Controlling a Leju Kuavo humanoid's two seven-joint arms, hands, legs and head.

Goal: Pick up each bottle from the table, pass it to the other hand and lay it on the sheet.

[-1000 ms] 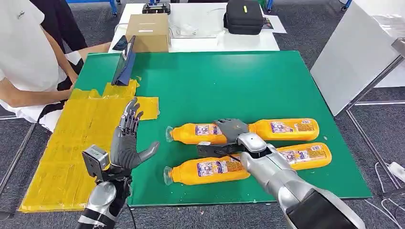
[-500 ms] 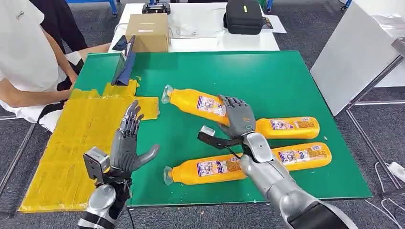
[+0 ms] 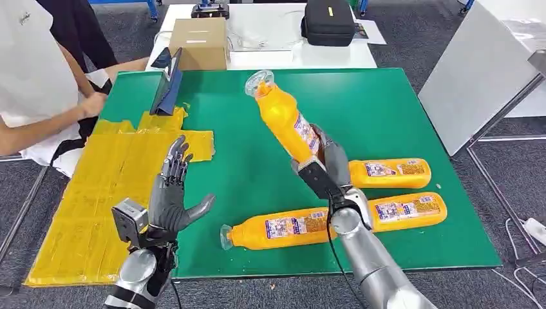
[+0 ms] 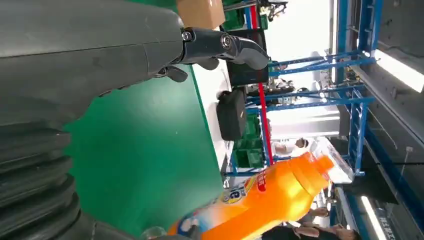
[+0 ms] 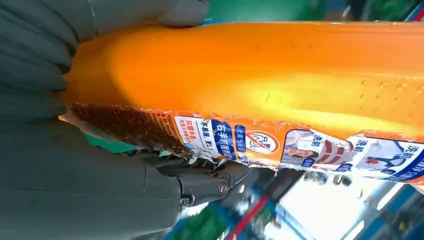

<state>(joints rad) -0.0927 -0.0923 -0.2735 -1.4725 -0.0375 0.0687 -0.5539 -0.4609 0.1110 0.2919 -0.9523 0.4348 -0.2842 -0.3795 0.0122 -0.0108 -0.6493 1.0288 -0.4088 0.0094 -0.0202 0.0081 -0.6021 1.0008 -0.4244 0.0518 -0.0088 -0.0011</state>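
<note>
Head view: right hand [image 3: 328, 168] grips orange plastic bottle [image 3: 284, 116], now raised off green worktop [image 3: 386, 109], cap up and tilted; 0.5 s ago it sat lower, nearer flat. Left hand [image 3: 172, 193] open, empty, beside yellow sheet [image 3: 109, 187]. Three more orange bottles on the worktop.
Left wrist view: fingers [image 4: 220, 45] spread, nothing held.
Right wrist view: fingers [image 5: 200, 185] wrapped round bottle body.

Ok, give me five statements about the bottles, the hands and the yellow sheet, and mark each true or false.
1. The right hand holds an orange bottle lifted off the table. True.
2. The left hand grips a bottle. False: it is open and holds nothing.
3. Three bottles lie on the green table. True.
4. A bottle already lies on the yellow sheet. False: none lies on it.
5. The held bottle's cap end points toward the robot. False: it points up and away.
</note>
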